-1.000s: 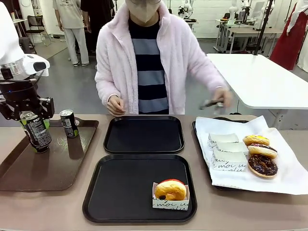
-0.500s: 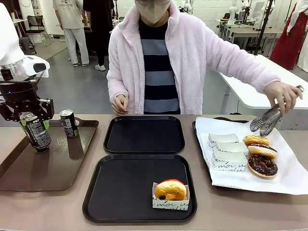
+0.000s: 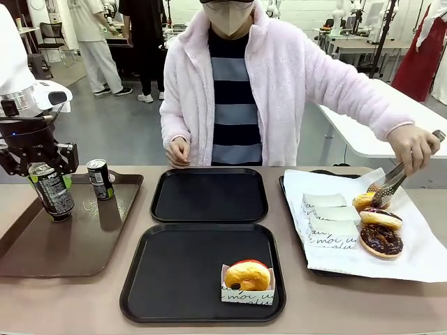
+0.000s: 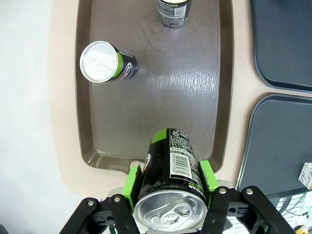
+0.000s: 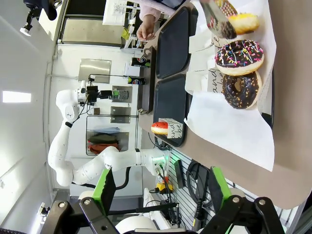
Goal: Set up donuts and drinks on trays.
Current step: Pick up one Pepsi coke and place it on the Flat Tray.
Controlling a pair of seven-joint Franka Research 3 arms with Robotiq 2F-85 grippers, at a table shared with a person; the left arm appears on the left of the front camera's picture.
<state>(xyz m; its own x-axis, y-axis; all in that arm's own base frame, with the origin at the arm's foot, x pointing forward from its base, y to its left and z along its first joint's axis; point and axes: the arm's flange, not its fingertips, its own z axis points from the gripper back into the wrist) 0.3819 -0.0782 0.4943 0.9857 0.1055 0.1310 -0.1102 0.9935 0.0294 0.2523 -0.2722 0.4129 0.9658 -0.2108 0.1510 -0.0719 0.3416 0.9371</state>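
Over the near left part of the brown plastic tray point(image 3: 77, 244), the left claw point(image 3: 50, 180) holds a slim dark can point(image 3: 54, 197) with a silver top, a green band and a white barcode panel, its green pads pressed to either side of the upper body. The can leans, top toward the robot's left; I cannot tell whether its base touches the tray. A second can point(image 3: 100, 179) stands upright near the tray's far rim, apart from the held one. The left wrist view shows a third can point(image 4: 107, 68) upright toward the tray's left side, with bare brown floor between them.

Just right of the brown tray lie two matte black rectangular trays with raised rims. The far black tray point(image 3: 209, 197) shows its whole floor. The near black tray point(image 3: 174, 272) carries one red-glazed ring donut point(image 3: 247, 276) in a low white paper sleeve with dark script, tucked in its front right corner — open black floor spreads to its left.

At the worktop's right end, a tray lined with white paper point(image 3: 419, 259) holds folded white sleeves point(image 3: 325, 220) and more donuts. The person's hand point(image 3: 413, 148) holds metal tongs point(image 3: 387, 183) down onto a plain glazed donut point(image 3: 370, 203).

The right claw point(image 5: 162, 195) stands wide, with nothing between its fingers.
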